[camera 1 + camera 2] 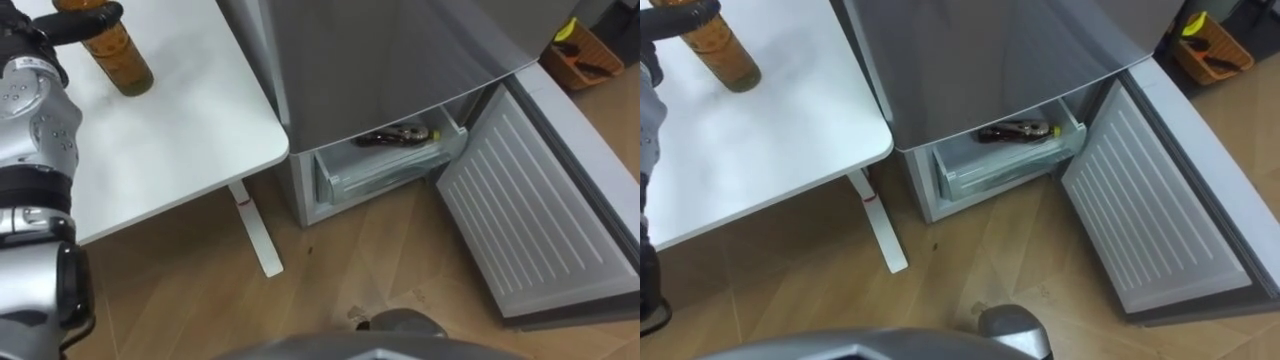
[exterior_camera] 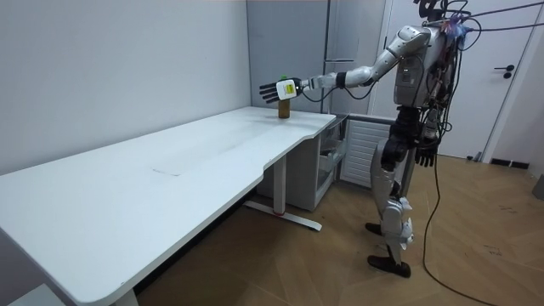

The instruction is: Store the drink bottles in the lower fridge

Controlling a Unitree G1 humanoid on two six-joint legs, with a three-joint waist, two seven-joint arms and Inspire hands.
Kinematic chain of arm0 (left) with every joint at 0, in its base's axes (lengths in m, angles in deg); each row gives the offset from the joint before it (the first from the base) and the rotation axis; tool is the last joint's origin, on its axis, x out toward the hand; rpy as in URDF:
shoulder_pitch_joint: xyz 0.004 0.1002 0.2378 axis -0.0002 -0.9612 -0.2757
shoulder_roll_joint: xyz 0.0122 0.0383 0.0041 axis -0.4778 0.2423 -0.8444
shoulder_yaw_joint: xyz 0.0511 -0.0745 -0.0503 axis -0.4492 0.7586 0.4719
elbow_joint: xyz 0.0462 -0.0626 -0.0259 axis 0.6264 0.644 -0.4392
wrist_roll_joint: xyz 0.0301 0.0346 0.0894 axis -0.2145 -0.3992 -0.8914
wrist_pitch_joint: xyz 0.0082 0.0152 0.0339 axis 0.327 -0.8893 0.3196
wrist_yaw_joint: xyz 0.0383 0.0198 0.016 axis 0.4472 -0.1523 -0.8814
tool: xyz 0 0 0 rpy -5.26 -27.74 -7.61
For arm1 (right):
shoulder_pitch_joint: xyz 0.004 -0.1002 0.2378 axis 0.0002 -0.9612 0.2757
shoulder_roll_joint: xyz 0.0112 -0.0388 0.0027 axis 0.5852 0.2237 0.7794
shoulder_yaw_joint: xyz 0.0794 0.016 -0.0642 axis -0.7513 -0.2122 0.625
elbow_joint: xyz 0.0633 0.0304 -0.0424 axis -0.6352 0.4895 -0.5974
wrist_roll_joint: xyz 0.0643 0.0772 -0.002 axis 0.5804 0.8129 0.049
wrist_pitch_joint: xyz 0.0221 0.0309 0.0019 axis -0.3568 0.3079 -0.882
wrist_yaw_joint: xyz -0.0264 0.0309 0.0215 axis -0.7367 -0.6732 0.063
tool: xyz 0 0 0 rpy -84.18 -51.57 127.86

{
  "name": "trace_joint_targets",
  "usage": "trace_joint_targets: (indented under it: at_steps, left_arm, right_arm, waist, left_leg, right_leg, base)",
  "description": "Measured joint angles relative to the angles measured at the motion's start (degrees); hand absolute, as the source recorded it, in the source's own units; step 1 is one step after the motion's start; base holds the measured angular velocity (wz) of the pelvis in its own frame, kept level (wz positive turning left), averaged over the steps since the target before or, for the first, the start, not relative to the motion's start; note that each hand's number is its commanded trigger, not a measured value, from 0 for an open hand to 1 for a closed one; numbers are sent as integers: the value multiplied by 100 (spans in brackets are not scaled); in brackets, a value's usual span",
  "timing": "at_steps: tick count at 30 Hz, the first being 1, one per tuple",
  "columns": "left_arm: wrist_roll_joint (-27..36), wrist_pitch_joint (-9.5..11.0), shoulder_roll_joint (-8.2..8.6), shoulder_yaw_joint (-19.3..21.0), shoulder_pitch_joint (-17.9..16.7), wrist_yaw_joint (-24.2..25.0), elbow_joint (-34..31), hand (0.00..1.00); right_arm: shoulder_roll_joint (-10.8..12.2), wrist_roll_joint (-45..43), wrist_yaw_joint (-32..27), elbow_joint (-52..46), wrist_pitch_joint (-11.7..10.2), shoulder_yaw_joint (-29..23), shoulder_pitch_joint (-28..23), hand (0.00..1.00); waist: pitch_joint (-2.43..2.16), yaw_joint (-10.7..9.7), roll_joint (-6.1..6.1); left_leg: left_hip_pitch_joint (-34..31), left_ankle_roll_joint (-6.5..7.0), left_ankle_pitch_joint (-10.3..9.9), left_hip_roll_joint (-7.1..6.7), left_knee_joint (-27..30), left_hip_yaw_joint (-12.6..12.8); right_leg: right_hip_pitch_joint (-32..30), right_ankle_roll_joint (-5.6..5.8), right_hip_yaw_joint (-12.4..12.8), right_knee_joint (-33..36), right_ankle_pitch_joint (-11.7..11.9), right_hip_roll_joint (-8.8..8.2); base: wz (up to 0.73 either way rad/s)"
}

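Note:
An amber drink bottle [image 1: 120, 60] stands upright near the far corner of the white table [image 1: 170, 130]. My left hand [image 1: 70, 25] reaches over the table, its dark fingers stretched out straight at the bottle's top, open and not closed round it. In the room view the same hand [image 2: 274, 89] is spread beside the bottle's upper part. A dark bottle [image 1: 395, 136] lies on its side in the open lower fridge drawer [image 1: 370, 178]. My right hand [image 2: 425, 156] hangs at my side.
The lower fridge door [image 1: 520, 200] stands wide open to the right over the wood floor. An orange basket [image 1: 580, 55] sits on the floor beyond it. The table's white leg [image 1: 255, 230] stands close to the fridge. I stand by the table end, in front of the fridge.

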Motion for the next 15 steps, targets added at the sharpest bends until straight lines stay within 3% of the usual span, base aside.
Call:
trace_joint_targets:
  at_steps: [6, 15]
  left_arm:
    - [4, -48, -23, -13, 0, 173, 308, 0]
    - [90, -65, -23, -66, 5, 322, 310, 0]
  right_arm:
    - [-8, 11, -14, 199, -6, -6, -44, 0]
    - [-8, 79, -9, 500, -3, 5, -136, 0]
  waist:
    - [-37, -16, -59]
    - [3, -26, -33]
  left_leg:
    - [9, 0, 0, 19, 14, -61]
    - [7, 1, -2, 20, 9, -54]
  right_leg:
    - [91, -9, -66, -91, 44, -3]
    - [114, 4, -27, -162, 102, 11]
  base:
    - [6]
    - [0]
